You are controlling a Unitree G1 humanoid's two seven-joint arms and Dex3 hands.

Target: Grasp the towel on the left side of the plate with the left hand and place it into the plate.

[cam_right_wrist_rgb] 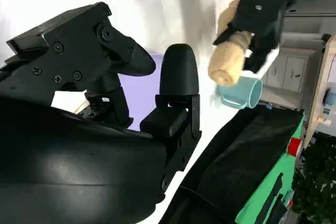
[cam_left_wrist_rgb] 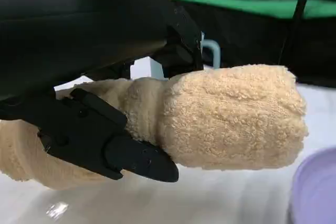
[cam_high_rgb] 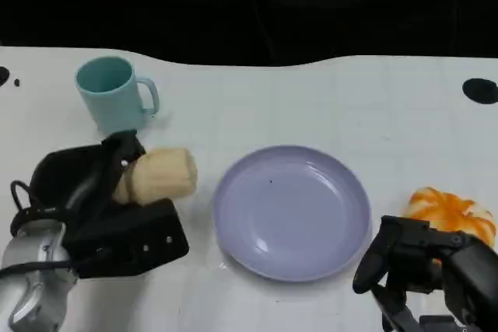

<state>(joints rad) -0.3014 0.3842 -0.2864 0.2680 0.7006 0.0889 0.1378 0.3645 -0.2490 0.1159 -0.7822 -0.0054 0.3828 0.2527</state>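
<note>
1. risk: the towel [cam_high_rgb: 158, 176] is a rolled cream bundle and the left hand [cam_high_rgb: 109, 215] has it only around its middle, so the free end sticking toward the plate [cam_high_rgb: 292, 211] could sag or unroll during the carry.
2. risk: the roll could slip out if the fingers [cam_left_wrist_rgb: 126, 153] loosen, since terry cloth squashes under pressure. that is a judgement, not something seen.
3. risk: the teal mug [cam_high_rgb: 115, 92] stands just beyond the towel and hand, so a swing away from the robot could knock it. moving sideways toward the plate looks safer.
4. risk: letting go early would drop the towel on the table [cam_high_rgb: 350, 106] or on the plate's rim rather than inside it.
5. left hand: closed around the towel, fingers above and below the roll in the left wrist view. cannot tell whether the towel is lifted off the table or just resting on it.
6. towel location: left of the plate, near its rim, not yet over it. the plate holds nothing.
7. right hand [cam_high_rgb: 424, 266]: low at the plate's right side, fingers apart, holding nothing. an orange and white object [cam_high_rgb: 451, 214] lies just beyond it.
</note>
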